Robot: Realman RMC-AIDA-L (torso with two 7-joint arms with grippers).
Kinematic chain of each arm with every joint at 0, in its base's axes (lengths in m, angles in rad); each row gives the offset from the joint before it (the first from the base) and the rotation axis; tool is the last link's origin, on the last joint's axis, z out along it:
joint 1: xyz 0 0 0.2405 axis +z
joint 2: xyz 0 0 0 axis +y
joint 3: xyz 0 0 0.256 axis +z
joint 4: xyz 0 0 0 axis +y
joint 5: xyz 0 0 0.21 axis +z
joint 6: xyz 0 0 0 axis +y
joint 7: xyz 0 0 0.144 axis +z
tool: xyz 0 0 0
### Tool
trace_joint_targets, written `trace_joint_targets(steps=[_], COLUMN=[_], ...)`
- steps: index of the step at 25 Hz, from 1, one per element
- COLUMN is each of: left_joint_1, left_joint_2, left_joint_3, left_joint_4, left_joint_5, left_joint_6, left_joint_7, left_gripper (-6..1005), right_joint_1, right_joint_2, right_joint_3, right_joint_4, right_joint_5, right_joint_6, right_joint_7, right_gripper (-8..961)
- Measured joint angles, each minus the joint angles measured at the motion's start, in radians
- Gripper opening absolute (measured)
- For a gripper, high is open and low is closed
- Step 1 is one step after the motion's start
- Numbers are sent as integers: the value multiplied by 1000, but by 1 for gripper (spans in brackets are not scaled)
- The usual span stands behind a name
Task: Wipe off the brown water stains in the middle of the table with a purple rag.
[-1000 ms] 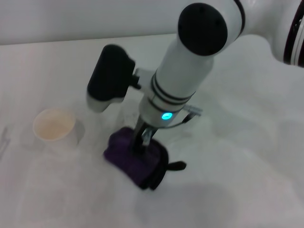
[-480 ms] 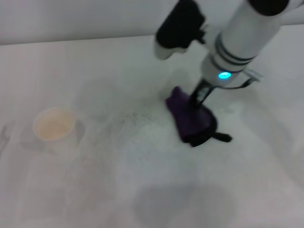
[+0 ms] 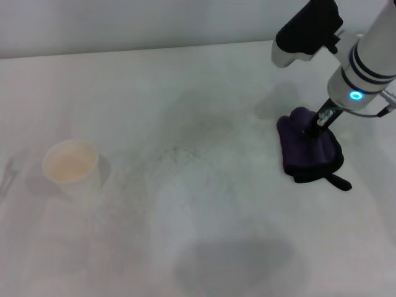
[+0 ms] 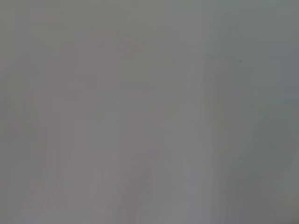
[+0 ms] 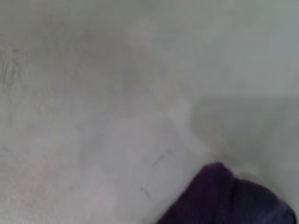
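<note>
**Rag dragged off to the right; the middle of the desk looks wiped**

In the head view the right pincer (image 3: 317, 125) now sits at the right of the frame, its fingers pinching the top of the purple rag (image 3: 307, 148), which rests bunched on the desk (image 3: 204, 247) with its black loop tail trailing toward the lower right. A second ago the same rag was pressed down near the centre, just beside the white paper cup (image 3: 70, 167); since then the arm has swept it across and away to the right. Where it passed, only a faint grey speckled smudge (image 3: 176, 153) shows in the middle of the frame. No brown water stains are visible there, though a pale film could be hard to tell on this white surface. That suggests the wipe is largely done. The left pincer is out of sight; its wrist view shows nothing distinct.
</note>
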Motion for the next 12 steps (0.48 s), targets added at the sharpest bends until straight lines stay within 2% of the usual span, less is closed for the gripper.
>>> trace_joint_targets(steps=[7,12], left_joint_1=[-5,0], left_joint_2=[1,1], left_joint_3=[0,0], left_joint_4=[-2,-1], left_joint_5=[0,0], left_joint_6=[-1,-1], left_joint_7=[0,0], left_gripper=[892,892], right_joint_1=[-6,-51], right_joint_2=[1,0], right_joint_3=[1,68], right_joint_4=[3,-70], right_joint_5=[48,59], right_joint_6=[-15,8], right_joint_7=[-16,-44], right_gripper=[63,79])
